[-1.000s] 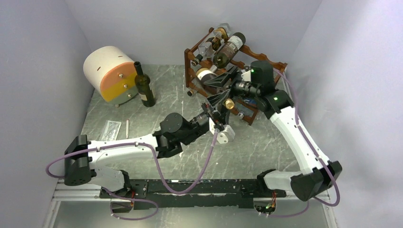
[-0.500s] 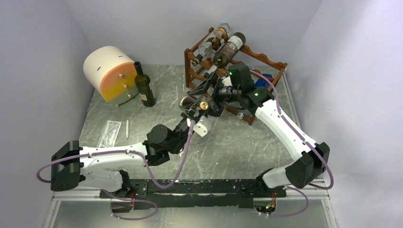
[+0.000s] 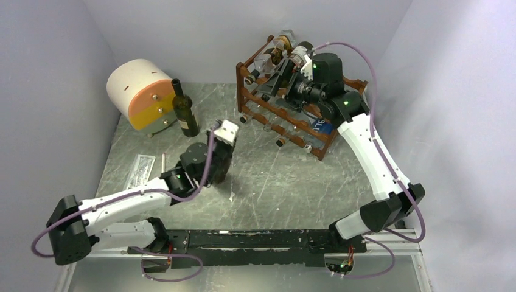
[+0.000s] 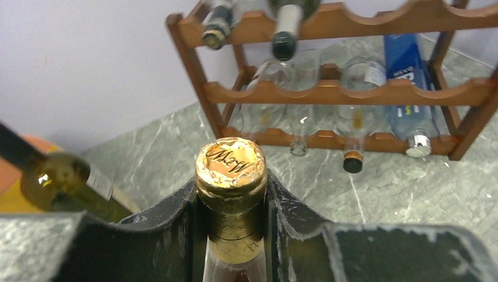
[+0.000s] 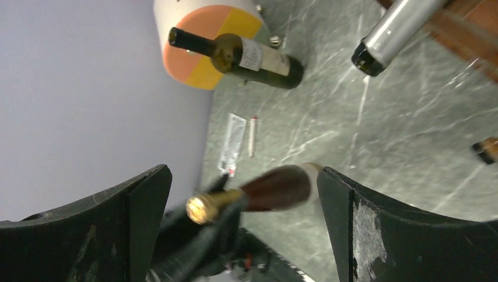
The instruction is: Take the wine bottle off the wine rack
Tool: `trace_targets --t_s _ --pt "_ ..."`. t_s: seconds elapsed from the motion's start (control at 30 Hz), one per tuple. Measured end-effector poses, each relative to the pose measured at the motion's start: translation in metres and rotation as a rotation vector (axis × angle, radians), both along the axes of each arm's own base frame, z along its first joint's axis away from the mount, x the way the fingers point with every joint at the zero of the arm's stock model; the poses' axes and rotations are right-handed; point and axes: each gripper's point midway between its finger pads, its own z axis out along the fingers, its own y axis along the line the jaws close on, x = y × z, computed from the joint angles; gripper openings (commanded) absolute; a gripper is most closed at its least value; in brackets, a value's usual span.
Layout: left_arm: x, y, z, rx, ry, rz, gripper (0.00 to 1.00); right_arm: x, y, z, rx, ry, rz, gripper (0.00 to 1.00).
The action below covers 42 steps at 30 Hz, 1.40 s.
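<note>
1. Grey marbled surface (image 3: 292, 182) carries the wine rack (image 4: 329, 94) at the back, with other bottles (image 4: 285, 29) in its tiers. A green bottle (image 3: 184, 112) stands beside a drum (image 3: 140, 91).
2. My left fingers (image 4: 164, 235) pinch the wine bottle (image 4: 232, 194) by its gold-capped neck, well apart from the rack.
3. My right fingers (image 5: 411, 235) are spread wide and hold nothing, up by the rack's top tier.

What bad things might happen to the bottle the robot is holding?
The left gripper pinches the held bottle only at its thin neck, so it might slip or swing. The green bottle stands near that arm and might get knocked over. The right gripper hangs open beside the rack's top bottles and might bump them.
</note>
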Motion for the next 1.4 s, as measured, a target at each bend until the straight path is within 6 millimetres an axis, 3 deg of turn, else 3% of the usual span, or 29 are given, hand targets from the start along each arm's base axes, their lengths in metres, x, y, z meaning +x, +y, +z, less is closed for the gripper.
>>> trace_targets --t_s 0.17,0.37,0.47,0.67,0.83,1.03,1.4 --pt "0.023 0.044 0.002 -0.074 0.096 0.085 0.07 -0.009 -0.018 0.007 -0.128 -0.183 0.044 1.00" --pt "0.055 0.095 0.005 -0.087 0.169 0.186 0.07 -0.044 -0.054 0.049 -0.198 -0.434 0.004 1.00" --pt "0.073 0.129 0.015 -0.126 0.187 0.248 0.07 -0.055 -0.069 0.057 -0.233 -0.509 -0.028 1.00" --pt "0.104 0.213 0.037 -0.256 0.164 0.395 0.07 -0.050 -0.081 0.027 -0.325 -0.489 -0.053 1.00" --pt "0.122 0.270 0.029 -0.336 0.175 0.484 0.07 -0.047 -0.084 0.002 -0.380 -0.441 -0.042 1.00" --pt "0.140 0.289 0.012 -0.405 0.206 0.446 0.07 -0.047 -0.085 0.003 -0.395 -0.458 -0.037 1.00" --pt "0.145 0.269 0.002 -0.284 0.179 0.293 0.07 -0.050 -0.083 -0.013 -0.402 -0.432 -0.013 1.00"
